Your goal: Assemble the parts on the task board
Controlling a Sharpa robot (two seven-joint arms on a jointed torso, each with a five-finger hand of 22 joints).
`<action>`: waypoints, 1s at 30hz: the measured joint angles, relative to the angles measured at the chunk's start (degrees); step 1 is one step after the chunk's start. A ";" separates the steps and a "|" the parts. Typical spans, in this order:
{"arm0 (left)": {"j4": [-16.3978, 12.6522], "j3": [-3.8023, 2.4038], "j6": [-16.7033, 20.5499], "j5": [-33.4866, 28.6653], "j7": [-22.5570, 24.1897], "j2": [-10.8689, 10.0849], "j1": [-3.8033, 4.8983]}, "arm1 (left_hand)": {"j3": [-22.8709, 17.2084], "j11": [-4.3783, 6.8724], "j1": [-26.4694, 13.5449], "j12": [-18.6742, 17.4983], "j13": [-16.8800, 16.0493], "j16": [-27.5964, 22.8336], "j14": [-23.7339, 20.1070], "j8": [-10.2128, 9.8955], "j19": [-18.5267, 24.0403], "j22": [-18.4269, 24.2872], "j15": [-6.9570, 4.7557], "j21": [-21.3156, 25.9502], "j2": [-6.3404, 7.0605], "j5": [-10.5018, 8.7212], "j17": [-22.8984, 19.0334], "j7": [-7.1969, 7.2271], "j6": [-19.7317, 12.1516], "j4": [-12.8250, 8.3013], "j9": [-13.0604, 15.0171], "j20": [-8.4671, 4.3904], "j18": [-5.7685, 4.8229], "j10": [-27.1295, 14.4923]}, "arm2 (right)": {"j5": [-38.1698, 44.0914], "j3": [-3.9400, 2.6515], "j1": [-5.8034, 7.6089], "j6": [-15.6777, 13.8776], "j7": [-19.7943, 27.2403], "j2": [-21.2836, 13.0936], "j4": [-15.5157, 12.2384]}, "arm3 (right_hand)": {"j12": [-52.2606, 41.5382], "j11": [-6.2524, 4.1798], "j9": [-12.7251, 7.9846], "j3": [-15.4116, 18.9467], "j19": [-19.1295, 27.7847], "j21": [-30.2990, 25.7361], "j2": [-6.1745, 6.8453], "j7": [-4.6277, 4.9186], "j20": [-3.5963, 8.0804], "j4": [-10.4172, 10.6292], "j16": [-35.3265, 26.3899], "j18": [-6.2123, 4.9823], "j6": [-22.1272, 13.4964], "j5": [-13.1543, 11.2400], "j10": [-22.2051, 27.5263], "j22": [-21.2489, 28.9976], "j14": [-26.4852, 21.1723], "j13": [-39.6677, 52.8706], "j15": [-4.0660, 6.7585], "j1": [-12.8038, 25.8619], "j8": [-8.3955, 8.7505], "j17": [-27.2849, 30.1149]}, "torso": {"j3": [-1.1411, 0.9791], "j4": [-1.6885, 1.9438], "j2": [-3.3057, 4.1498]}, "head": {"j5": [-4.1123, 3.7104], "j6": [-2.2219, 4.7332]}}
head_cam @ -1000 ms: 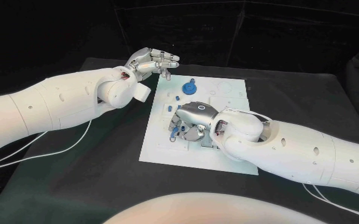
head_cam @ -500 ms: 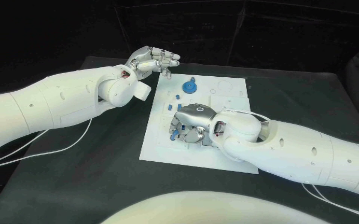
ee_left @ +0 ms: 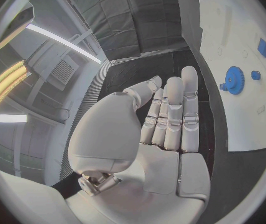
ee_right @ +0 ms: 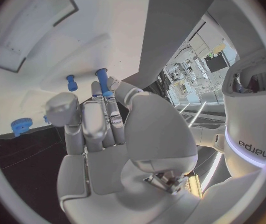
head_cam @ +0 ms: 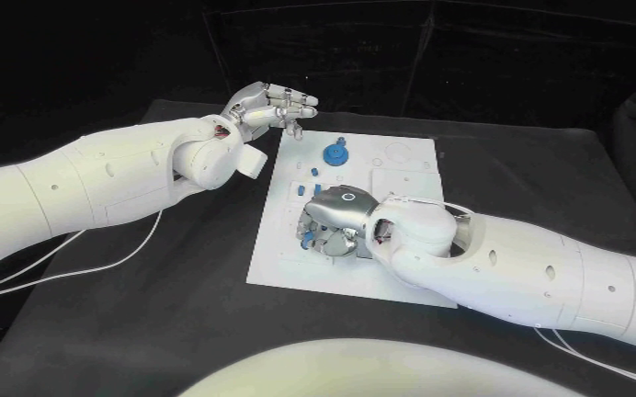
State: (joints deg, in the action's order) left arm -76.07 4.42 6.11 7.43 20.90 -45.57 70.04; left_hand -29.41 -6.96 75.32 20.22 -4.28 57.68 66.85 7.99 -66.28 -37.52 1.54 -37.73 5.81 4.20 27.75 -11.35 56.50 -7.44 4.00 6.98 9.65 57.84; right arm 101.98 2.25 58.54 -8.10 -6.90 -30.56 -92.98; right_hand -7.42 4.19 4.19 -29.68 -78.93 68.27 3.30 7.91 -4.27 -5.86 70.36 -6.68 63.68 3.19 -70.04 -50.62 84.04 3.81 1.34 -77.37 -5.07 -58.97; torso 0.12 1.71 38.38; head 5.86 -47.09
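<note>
The white task board [head_cam: 284, 266] lies mid-table, with a blue gear [head_cam: 338, 152] standing at its far end and small blue pieces [head_cam: 318, 173] beside it. My right hand [head_cam: 339, 217] is down on the board's middle, fingers pointing at the surface. In the right wrist view a blue peg [ee_right: 101, 81] sticks out from between the fingertips of this hand [ee_right: 102, 129], over the board [ee_right: 77, 40]; a shorter blue peg [ee_right: 71, 82] and the gear [ee_right: 21, 126] lie beyond. My left hand [head_cam: 272, 108] hovers beyond the board's far left corner, holding nothing, its fingers [ee_left: 170, 109] stretched out.
The black table [head_cam: 146, 323] surrounds the board. A white cable [head_cam: 93, 268] trails across the table under my left arm. From the left wrist the board [ee_left: 245, 35] shows the gear [ee_left: 234, 79] and more small blue pieces [ee_left: 263, 47].
My right hand has slid a little toward the board's left side and lower over it. The left hand has stayed where it was.
</note>
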 measured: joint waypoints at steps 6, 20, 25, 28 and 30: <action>-0.03 0.00 -0.04 0.00 -0.06 -0.01 0.00 | 0.00 0.00 0.00 0.00 0.00 0.00 0.00 0.00 0.00 0.00 0.00 0.00 0.00 0.00 0.00 0.00 0.00 0.00 0.00 0.00 0.00 0.00 | 1.13 0.36 0.03 -0.32 -0.35 0.37 -0.09 | 0.79 -0.19 -0.14 0.00 0.22 0.00 1.05 0.46 -0.22 0.00 0.00 0.00 -0.54 0.51 -0.21 0.16 0.00 0.04 0.00 1.06 0.46 0.08 | 0.01 0.00 0.00 | -0.08 0.00; -0.06 0.00 -0.12 0.00 -0.25 -0.17 0.00 | 0.00 0.00 0.00 0.01 -0.01 0.00 0.00 0.00 0.00 0.00 0.00 0.00 0.00 0.00 0.00 0.00 0.00 0.00 0.00 0.00 0.00 0.00 | 1.75 0.76 -0.27 -1.44 -1.15 0.20 0.02 | 3.67 2.20 -0.52 6.34 3.55 -5.35 5.93 2.10 -2.05 2.44 -3.77 -0.93 -7.34 3.53 10.72 8.36 -0.63 -0.29 -2.28 5.94 1.32 6.16 | -0.02 0.02 0.01 | -0.13 -0.01; -0.07 0.00 -0.17 0.00 -0.34 -0.19 0.00 | 0.00 0.00 0.00 0.36 -0.01 0.00 0.00 0.00 0.00 0.06 0.00 0.00 0.00 0.00 -0.10 0.00 0.00 0.00 0.00 0.00 0.00 0.00 | 1.23 0.76 -0.27 -3.58 -0.89 -0.85 -0.86 | 2.05 2.14 -0.42 16.01 4.14 -8.05 5.91 1.97 -2.03 4.65 -5.14 -1.43 -11.46 5.47 15.34 11.91 -0.83 0.09 -2.22 5.92 1.32 8.38 | -0.05 0.02 0.01 | -0.23 0.16; -0.01 0.00 -0.21 0.00 -0.40 -0.25 0.00 | 0.00 0.00 0.00 0.35 0.04 0.00 0.00 0.00 0.00 0.06 0.00 0.00 0.00 0.00 -0.10 0.00 0.00 0.00 0.00 0.00 0.00 0.00 | 0.55 0.76 -0.27 -5.69 -0.43 -2.72 -2.35 | -0.06 2.17 -0.24 22.79 4.14 -8.90 4.02 1.89 -2.03 6.35 -5.33 -1.80 -12.41 6.29 16.75 12.98 -0.95 0.24 -2.35 4.03 1.26 9.03 | -0.08 -0.02 -0.01 | -0.49 0.34; 0.04 0.01 -0.21 0.00 -0.44 -0.33 0.00 | 0.00 0.00 0.00 0.36 0.04 0.00 0.00 0.00 0.00 0.05 0.00 0.00 0.00 0.00 -0.10 0.00 0.00 0.00 0.00 0.00 0.00 0.00 | -0.12 0.75 -0.27 -7.51 -0.01 -4.71 -3.62 | -1.47 2.07 -0.24 25.45 4.14 -8.90 3.49 1.88 -2.03 7.39 -5.33 -1.81 -12.42 6.54 17.03 13.02 -0.95 0.24 -2.35 2.74 1.26 9.07 | -0.08 -0.10 -0.07 | -0.68 0.49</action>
State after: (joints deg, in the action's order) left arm -76.03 4.42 5.90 7.43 20.47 -45.90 70.04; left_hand -29.42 -6.96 75.32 20.58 -4.24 57.68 66.86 7.99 -66.27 -37.47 1.55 -37.73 5.81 4.20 27.65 -11.35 56.50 -7.44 4.00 6.98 9.65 57.84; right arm 101.86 3.01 58.27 -15.61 -6.90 -35.27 -96.60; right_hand -8.90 6.26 3.96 -4.23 -74.80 59.37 6.78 9.79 -6.30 1.53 65.03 -8.49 51.26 9.73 -53.01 -37.60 83.09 4.05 -1.01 -74.62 -3.81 -49.90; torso 0.04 1.61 38.30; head 5.19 -46.60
